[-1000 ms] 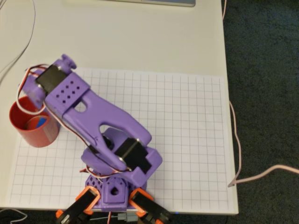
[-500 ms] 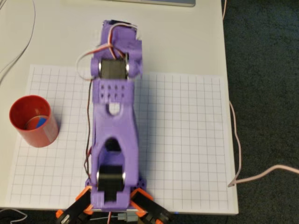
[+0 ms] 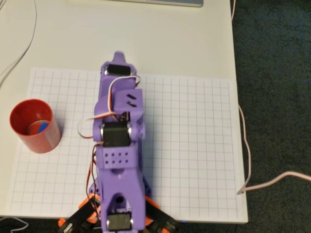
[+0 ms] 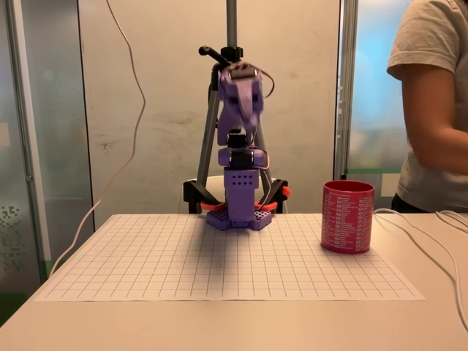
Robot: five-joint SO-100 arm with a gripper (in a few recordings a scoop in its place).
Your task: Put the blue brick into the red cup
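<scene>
The red cup [image 3: 43,141] stands on the left side of the grid mat in the overhead view, and at the right in the fixed view as the red cup [image 4: 347,217]. The blue brick [image 3: 43,126] lies inside it on the bottom. My purple arm [image 3: 116,160] is folded back over its base in the middle of the mat, well away from the cup. The gripper [image 4: 242,126] sticks out nearly level from the raised wrist. Its jaws look closed together with nothing between them.
A white grid mat [image 3: 194,145] covers the table. Thin cables [image 3: 245,145] run along the table's right edge, and more trail at the far left. A tripod [image 4: 231,44] stands behind the arm. A person [image 4: 431,110] stands at the right edge of the fixed view.
The arm swung away from above the cup to the mat's middle, then folded back toward its base. The blue brick stays in the cup.
</scene>
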